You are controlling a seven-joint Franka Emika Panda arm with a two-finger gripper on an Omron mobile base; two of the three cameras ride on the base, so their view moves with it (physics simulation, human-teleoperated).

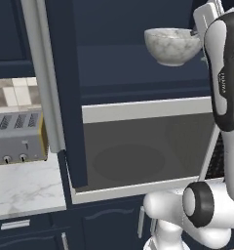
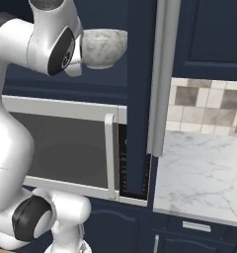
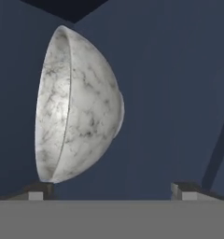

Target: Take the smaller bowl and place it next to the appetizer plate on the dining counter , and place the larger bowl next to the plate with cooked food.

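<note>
From my left camera I start at the toaster (image 1: 17, 137) on the marble worktop (image 1: 26, 188), then the tall navy cupboard door (image 1: 65, 93), then the closed microwave (image 1: 138, 151). Above it, on a dark shelf, stands the larger bowl (image 1: 172, 46), upright, with my arm (image 1: 225, 73) just beside it on the right.

The right camera shows the same bowl (image 2: 103, 47) close against my wrist, the microwave door (image 2: 109, 155) shut below, and tiled wall (image 2: 209, 106) further right.

Through the hand camera the bowl (image 3: 76, 105) lies turned sideways because the hand is rolled. Its rim sits near my left fingertip (image 3: 37, 192); the right fingertip (image 3: 188, 192) stands well apart from it. I read the gripper (image 3: 113, 192) as spread wide and gripping nothing, though I cannot tell whether the left finger touches the rim.

I judge the bowl heavy, rigid and smooth, so likely slippery and liable to chip if dropped. The rim is where I would pinch it, one finger inside and one outside.

It is deep and round, grey-white with dark marbled veins, and has a small foot.
</note>
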